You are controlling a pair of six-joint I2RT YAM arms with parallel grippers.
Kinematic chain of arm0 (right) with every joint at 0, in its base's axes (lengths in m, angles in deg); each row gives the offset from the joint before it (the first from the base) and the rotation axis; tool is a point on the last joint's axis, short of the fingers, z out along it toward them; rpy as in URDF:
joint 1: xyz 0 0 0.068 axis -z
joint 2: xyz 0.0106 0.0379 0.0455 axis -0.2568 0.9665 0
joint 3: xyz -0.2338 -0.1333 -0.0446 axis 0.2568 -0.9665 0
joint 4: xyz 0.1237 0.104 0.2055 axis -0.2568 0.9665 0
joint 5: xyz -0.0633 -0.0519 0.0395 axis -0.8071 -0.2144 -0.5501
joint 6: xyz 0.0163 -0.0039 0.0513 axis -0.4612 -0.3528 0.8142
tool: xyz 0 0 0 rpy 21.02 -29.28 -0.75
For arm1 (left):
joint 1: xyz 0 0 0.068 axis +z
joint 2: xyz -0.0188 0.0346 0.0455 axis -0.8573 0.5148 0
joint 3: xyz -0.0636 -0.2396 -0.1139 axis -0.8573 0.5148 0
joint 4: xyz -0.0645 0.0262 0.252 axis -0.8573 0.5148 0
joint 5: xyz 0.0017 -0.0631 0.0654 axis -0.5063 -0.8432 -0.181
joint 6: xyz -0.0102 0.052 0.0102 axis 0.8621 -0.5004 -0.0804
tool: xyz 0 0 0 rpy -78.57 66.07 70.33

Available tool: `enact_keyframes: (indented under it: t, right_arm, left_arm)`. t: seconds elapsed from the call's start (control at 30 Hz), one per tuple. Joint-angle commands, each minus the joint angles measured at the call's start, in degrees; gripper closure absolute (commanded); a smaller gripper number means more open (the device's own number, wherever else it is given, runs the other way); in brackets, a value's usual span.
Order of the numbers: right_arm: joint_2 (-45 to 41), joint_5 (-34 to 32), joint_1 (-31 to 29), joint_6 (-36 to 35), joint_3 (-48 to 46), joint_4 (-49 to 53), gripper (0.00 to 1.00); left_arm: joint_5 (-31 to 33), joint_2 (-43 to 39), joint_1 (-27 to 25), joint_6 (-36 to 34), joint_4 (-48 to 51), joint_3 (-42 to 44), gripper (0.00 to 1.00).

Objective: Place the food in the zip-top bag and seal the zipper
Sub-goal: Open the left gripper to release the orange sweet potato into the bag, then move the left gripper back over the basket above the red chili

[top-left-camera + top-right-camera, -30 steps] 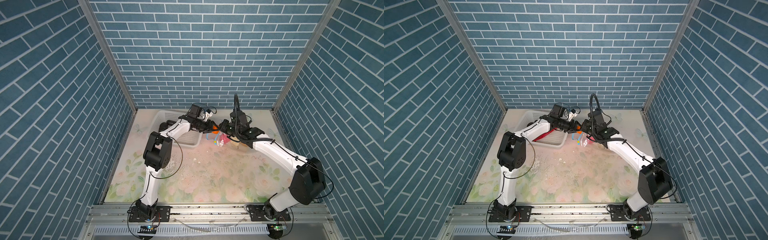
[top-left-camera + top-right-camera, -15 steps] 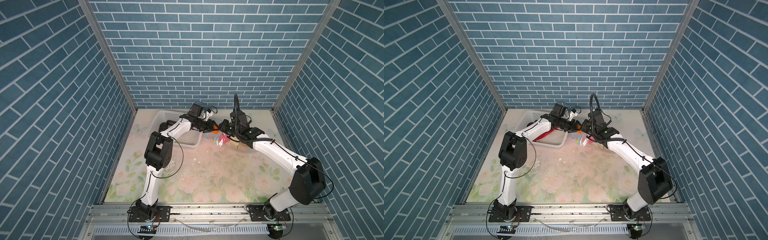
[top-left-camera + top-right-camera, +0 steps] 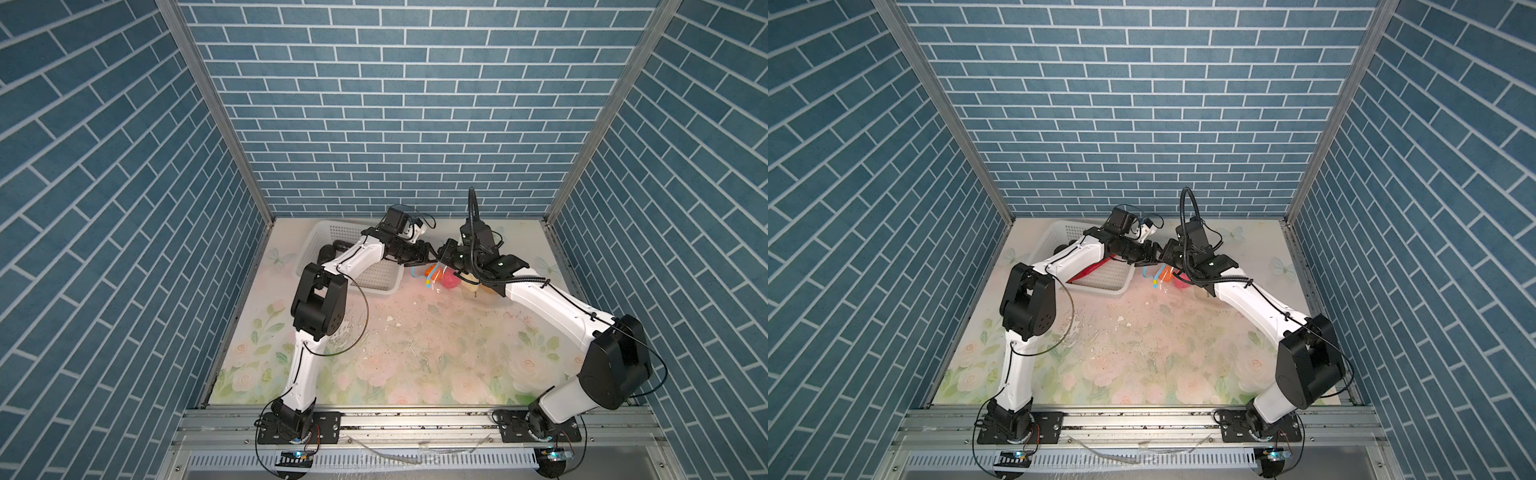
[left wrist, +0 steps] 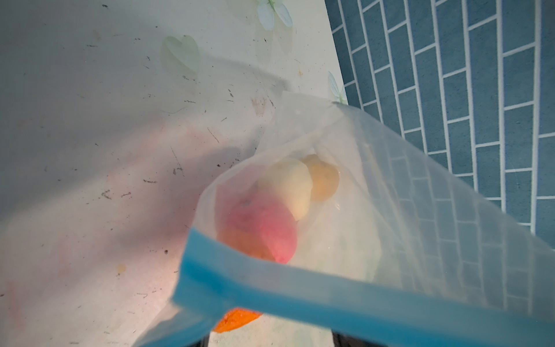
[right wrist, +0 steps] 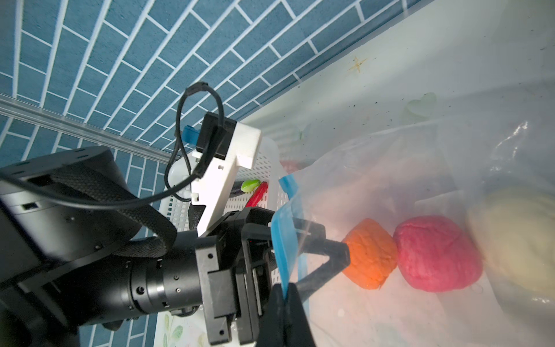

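Right wrist view: the zip-top bag (image 5: 450, 168) showed as a clear, crinkled film pouch. Its mouth was rimmed by the zipper (image 5: 279, 249), a light blue strip.
Bag location: in both top views it was at the far middle of the floral table (image 3: 415, 353), just beside the white perforated basket (image 3: 332, 230) and partly under the right arm.
Bag mouth: it stood open and lifted, turned toward the basket. In a top view a small yellow slider tab (image 3: 428, 284) hung on the strip.
Contents: an orange lump (image 5: 371, 254) lay just inside the mouth, touching a pink lump (image 5: 435, 254). A cream-white lump (image 5: 516, 234) sat deeper in. In the left wrist view a yellow-orange lump (image 4: 322, 178) lay beyond it.
Right gripper (image 5: 286, 293): the fingers were pressed together, pinching the blue strip at the edge of the mouth.
Left gripper (image 5: 345, 254): it reached in through the mouth, with its tip above the orange lump. Its fingers were partly spread.
Basket contents: it held a thin red chili (image 5: 258, 193) and a green piece (image 5: 250, 184).
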Motion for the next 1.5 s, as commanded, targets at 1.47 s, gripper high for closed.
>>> enact_keyframes:
  t: [1.47]
  right_arm:
    - [0.0, 1.3, 0.3, 1.3, -0.5, -2.7, 1.0]
  left_arm:
    - [37.8, -21.8, 13.5, 7.4, 17.5, 18.4, 0.3]
